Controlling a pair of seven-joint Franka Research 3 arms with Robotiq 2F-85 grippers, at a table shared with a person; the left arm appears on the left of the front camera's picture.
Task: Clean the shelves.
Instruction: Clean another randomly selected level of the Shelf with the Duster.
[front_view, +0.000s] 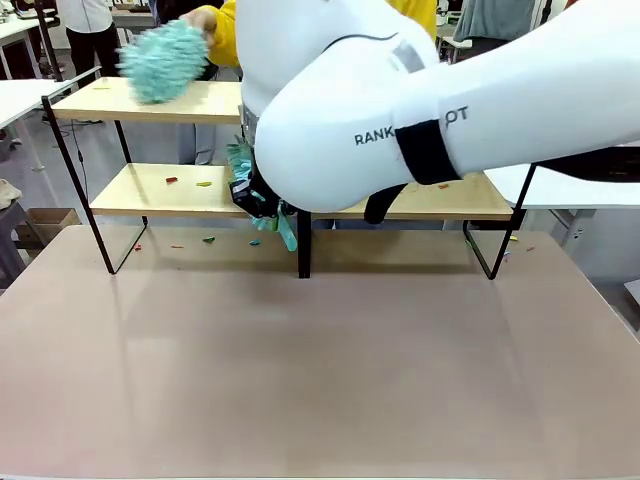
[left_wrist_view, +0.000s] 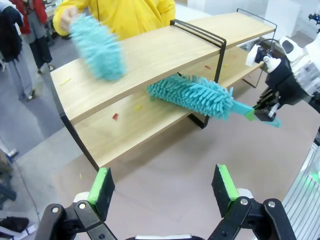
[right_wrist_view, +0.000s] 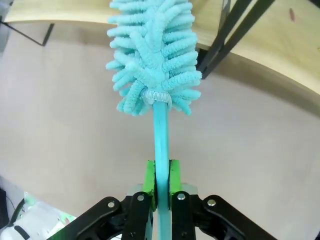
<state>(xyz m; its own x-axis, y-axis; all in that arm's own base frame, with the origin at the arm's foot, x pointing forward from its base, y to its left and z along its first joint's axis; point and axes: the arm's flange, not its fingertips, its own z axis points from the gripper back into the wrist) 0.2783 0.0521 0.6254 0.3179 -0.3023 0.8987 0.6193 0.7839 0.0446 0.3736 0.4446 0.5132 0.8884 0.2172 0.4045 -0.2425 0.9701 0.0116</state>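
The right gripper (right_wrist_view: 161, 174) clamps the teal duster (right_wrist_view: 152, 55) by its handle so its head reaches the lower board of the shelves (front_view: 100, 100) along the table's far side, while the left gripper (left_wrist_view: 164, 187) hangs spread and empty.

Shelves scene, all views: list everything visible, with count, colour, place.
shelves: one, light wood on black frame, far part of the table
table: one, tan, under the shelves
robot's duster: one, teal, head at the lower board
person's duster: one, teal, blurred, at the top board's left end
scraps: several, red, green and yellow, on both boards and the table below
person's hand: one, yellow sleeve, holds the person's duster
left gripper: one, black with green pads, open, above the table
right gripper: one, black with green pads, shut on the handle of the robot's duster
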